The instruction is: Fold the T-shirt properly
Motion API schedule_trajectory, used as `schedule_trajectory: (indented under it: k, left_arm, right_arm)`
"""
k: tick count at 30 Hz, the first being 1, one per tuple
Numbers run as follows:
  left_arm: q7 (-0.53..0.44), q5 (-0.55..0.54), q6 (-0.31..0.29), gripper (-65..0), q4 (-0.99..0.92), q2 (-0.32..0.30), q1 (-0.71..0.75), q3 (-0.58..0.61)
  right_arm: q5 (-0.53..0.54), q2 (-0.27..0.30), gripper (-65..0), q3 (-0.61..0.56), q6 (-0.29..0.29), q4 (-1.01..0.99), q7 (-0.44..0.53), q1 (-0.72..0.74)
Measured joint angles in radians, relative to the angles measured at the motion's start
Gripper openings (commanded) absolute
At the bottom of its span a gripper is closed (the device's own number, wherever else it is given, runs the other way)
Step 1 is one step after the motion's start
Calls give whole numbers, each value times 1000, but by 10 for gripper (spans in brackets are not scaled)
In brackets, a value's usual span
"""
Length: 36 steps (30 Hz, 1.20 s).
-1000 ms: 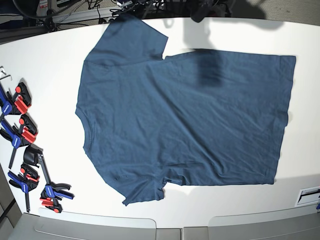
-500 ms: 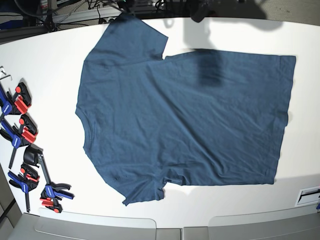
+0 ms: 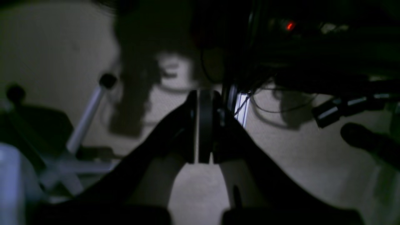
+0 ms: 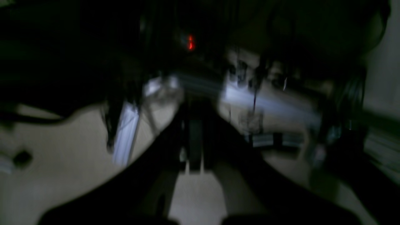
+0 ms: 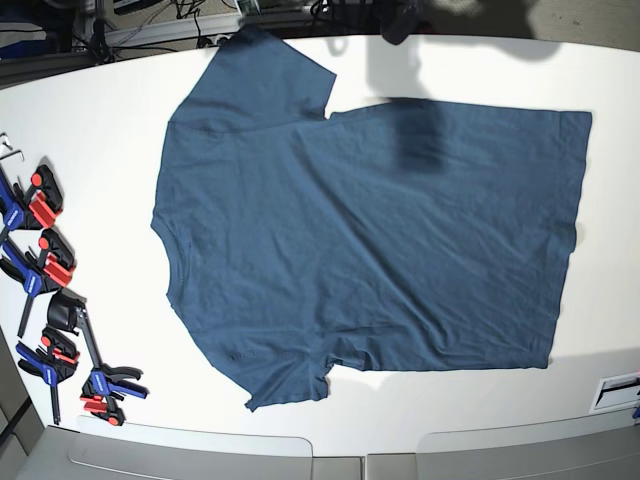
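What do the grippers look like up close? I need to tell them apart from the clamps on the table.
Both wrist views are dim. The left gripper is black, with two broad fingers that taper upward to flat upright pads. The right gripper looks the same, black and tapering, though that view is blurred. No colour or markings show on either. Thin dark cables hang behind them, but whether they belong to the arms cannot be told.

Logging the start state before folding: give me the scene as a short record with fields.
surface: white table
garment: navy T-shirt, spread flat, unfolded, collar toward the base view's left, hem toward its right
sleeves: both spread out
side items: clamps in a row at the table's left edge, apart from the T-shirt
left pincer: shut, holding nothing
right pincer: shut, holding nothing; view blurred
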Motion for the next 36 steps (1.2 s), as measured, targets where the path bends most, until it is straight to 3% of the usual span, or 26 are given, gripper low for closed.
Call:
schedule_trajectory:
  k: [5, 8, 16, 18, 20, 22, 26, 30, 33, 36]
  left_arm:
    - [45, 1, -5, -650, 247, -33, 129, -2]
    - [96, 0, -6, -650, 368, -33, 170, -12]
    - [137, 0, -8, -650, 554, -36, 209, -95]
    - [138, 0, -9, -650, 573, -36, 209, -118]
    - [143, 0, -10, -650, 584, -36, 209, -137]
    - [142, 0, -16, -650, 588, -36, 202, -151]
    - [142, -28, -32, -650, 588, -35, 182, -154]
    - [142, -60, -39, -650, 588, -34, 163, -154]
    - [142, -60, -39, -650, 588, -33, 143, -154]
    - [142, -60, -39, -650, 588, -32, 128, -154]
  right_arm:
    - [-9, 69, -650, 0, -63, 294, 12, -151]
    - [-79, 98, -650, 28, -92, 441, 2, -231]
    - [-87, 95, -650, 219, -99, 760, 0, -319]
    - [-2, 95, -650, 280, -91, 818, -3, -319]
    - [93, 88, -650, 356, -53, 869, 4, -317]
    - [195, 62, -650, 445, 21, 899, 21, -301]
    - [495, -33, -650, 628, 245, 903, -4, -212]
    - [797, -137, -650, 763, 446, 875, -128, -122]
    - [956, -195, -650, 800, 450, 829, -200, -105]
    - [990, -227, -650, 804, 439, 781, -223, -107]
